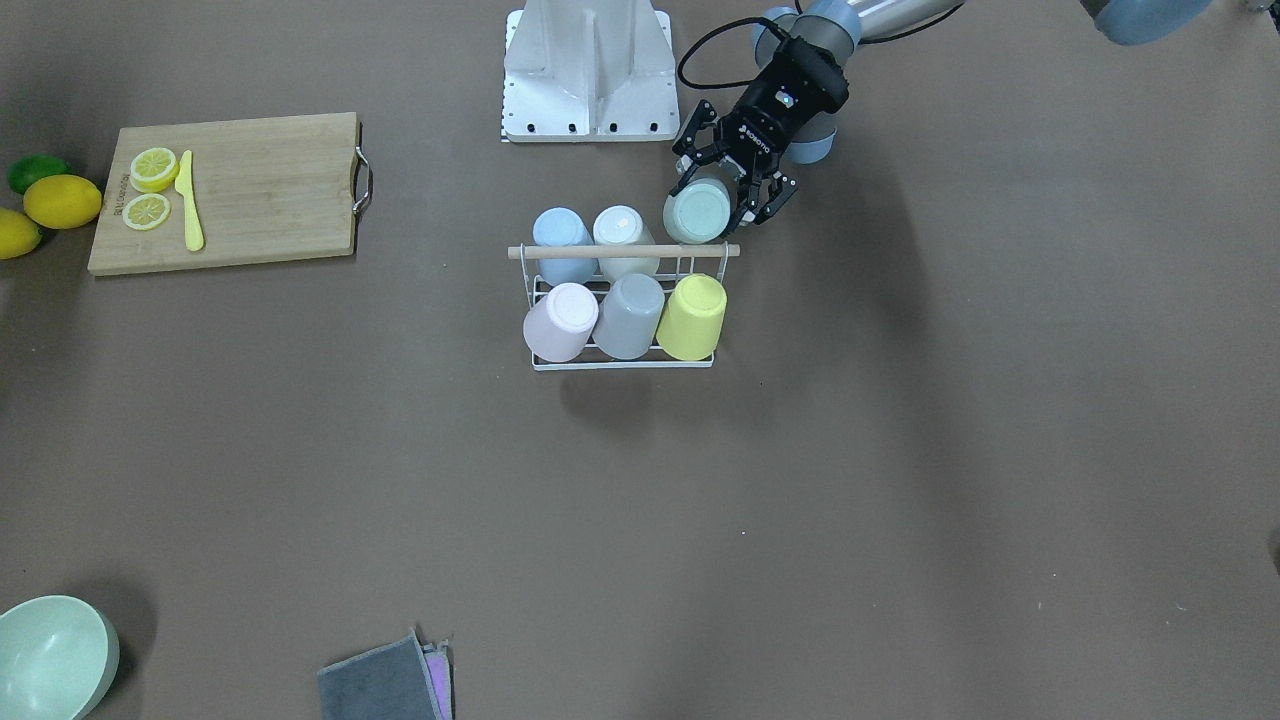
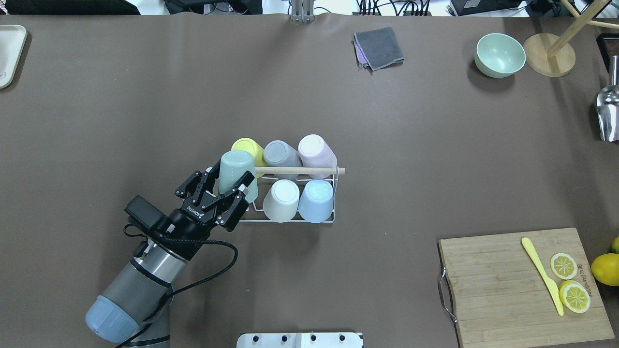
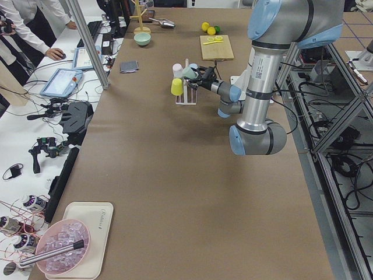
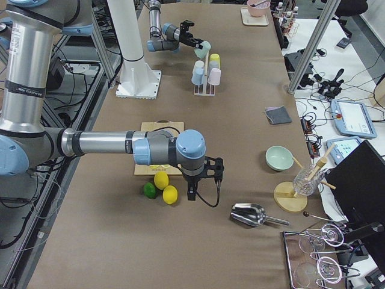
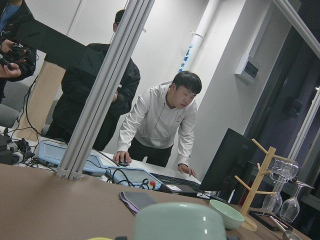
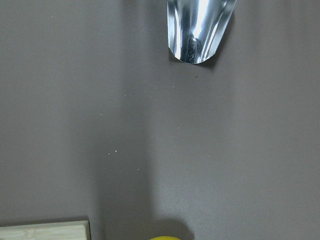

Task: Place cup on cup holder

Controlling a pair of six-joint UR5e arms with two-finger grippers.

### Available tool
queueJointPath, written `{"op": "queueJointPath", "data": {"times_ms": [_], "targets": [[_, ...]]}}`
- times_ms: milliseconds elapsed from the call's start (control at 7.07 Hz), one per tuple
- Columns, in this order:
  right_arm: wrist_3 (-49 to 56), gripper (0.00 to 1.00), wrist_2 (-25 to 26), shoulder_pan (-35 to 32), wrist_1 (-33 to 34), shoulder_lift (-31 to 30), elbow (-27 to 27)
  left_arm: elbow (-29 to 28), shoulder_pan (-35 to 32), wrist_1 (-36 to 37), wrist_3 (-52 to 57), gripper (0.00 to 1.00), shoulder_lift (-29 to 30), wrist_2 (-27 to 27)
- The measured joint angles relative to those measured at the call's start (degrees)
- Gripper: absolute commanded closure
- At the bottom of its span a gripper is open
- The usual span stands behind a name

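While the left gripper [image 2: 228, 178] is reaching in from the lower left of the overhead view, its fingers [image 2: 243, 186] are standing only as far apart as a mint cup [image 2: 237, 166] is wide. They are parting at its sides, so the gripper is letting go of that cup. The cup is tilting bottom-up, with its base facing the camera in the front view (there it is showing at upper centre, just right of the other cups). It is hanging at the left end of the rack [image 2: 290, 221], over the lower row's left slot, and it is covering the left tip of the handle [image 2: 300, 170]. Whether it is resting on a prong I cannot tell.

Five more cups are sitting upside down on the rack. A yellow cup [image 2: 246, 145], a grey cup [image 2: 279, 153] and a pink cup [image 2: 314, 147] are filling the upper row. A white cup [image 2: 281, 198] and a blue cup [image 2: 316, 198] are standing in the lower row, just right of the gripper.

The right gripper [image 4: 191, 186] is showing only in the right side view, hanging beside the lemons [image 4: 161, 179] near that frame's centre. It is fully parted.
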State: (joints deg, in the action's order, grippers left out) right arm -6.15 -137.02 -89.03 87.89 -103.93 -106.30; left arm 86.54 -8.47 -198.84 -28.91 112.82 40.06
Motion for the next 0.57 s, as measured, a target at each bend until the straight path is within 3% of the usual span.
{"op": "queueJointPath", "data": {"times_ms": [566], "targets": [[-0.52,0.01,0.12,-0.03,-0.06,0.18,-0.12,-0.50,-0.91,-1.93,1.48,0.02,-0.14,0.02]]}}
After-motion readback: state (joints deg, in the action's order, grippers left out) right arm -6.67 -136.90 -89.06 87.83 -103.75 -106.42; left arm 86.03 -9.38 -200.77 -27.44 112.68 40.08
